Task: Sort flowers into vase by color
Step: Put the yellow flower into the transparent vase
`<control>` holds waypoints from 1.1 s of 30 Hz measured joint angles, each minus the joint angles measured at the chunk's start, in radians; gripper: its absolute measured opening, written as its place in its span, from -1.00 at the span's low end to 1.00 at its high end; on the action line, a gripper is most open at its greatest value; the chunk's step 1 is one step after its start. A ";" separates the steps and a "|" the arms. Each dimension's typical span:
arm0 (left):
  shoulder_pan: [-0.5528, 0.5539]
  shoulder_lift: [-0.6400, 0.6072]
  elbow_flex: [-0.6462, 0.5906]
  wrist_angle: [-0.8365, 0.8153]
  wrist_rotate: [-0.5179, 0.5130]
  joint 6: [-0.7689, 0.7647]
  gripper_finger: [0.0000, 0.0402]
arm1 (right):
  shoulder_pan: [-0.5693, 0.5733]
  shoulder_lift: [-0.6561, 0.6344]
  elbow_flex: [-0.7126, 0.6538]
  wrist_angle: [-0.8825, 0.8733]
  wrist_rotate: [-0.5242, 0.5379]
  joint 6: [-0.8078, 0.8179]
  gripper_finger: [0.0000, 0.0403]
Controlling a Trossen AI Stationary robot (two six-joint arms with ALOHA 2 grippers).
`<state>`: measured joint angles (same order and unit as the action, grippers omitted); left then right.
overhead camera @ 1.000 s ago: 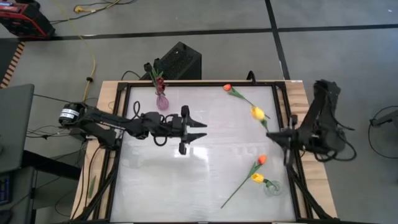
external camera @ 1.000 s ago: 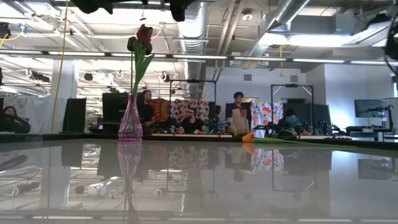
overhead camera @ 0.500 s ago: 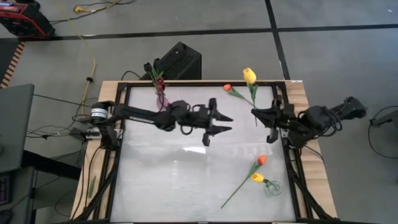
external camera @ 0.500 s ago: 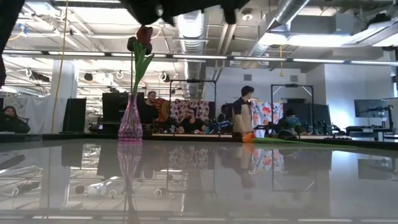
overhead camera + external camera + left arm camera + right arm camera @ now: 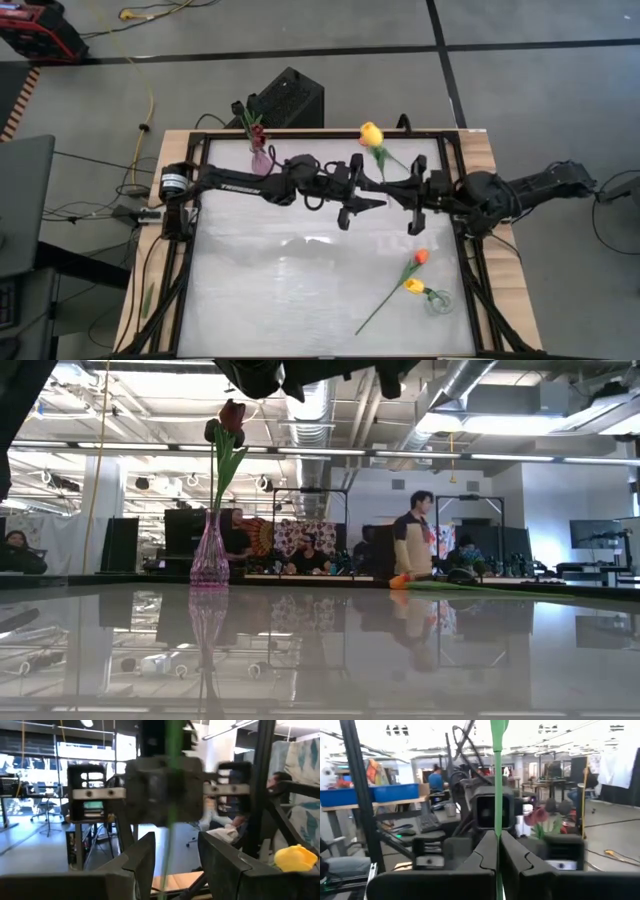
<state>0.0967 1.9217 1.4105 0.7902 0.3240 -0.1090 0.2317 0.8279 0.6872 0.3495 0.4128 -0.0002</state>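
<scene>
Pale and glossy, your bench [image 5: 300,290] carries everything here, framed by a dark rail. Above its far half your two arms meet nose to nose. The left hand [image 5: 362,192] reaches in from the left with its fingers [image 5: 142,857] spread apart, the green stem running between them without being pinched. The right hand [image 5: 412,194] faces it from the right, fingers [image 5: 487,847] closed on that same stem, so it alone carries the yellow tulip [image 5: 371,133], whose head sits over the far edge of the bench. At the far left corner stands your pink vase [image 5: 261,163], upright, with dark red tulips [image 5: 227,418] in it. Near the right front corner a clear vase [image 5: 437,301] holds a yellow flower [image 5: 413,286], and an orange tulip lies just beside it, its long stem slanting out across the bench. Another orange flower [image 5: 399,582] lies on the far right of the bench.
</scene>
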 joint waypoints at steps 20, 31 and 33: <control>-0.016 -0.002 0.000 -0.036 0.034 0.010 -0.91 | 0.003 0.044 0.000 0.011 -0.086 0.059 -0.76; -0.049 -0.007 -0.001 -0.138 0.062 -0.029 -1.00 | 0.089 -0.032 0.000 -0.136 -0.104 0.128 -0.60; -0.067 -0.007 -0.001 -0.181 0.062 -0.028 -1.00 | 0.127 -0.060 0.000 -0.199 -0.104 0.154 -0.53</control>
<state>0.0300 1.9144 1.4097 0.6095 0.3855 -0.1371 0.3588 0.7682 0.6872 0.1510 0.3091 0.1538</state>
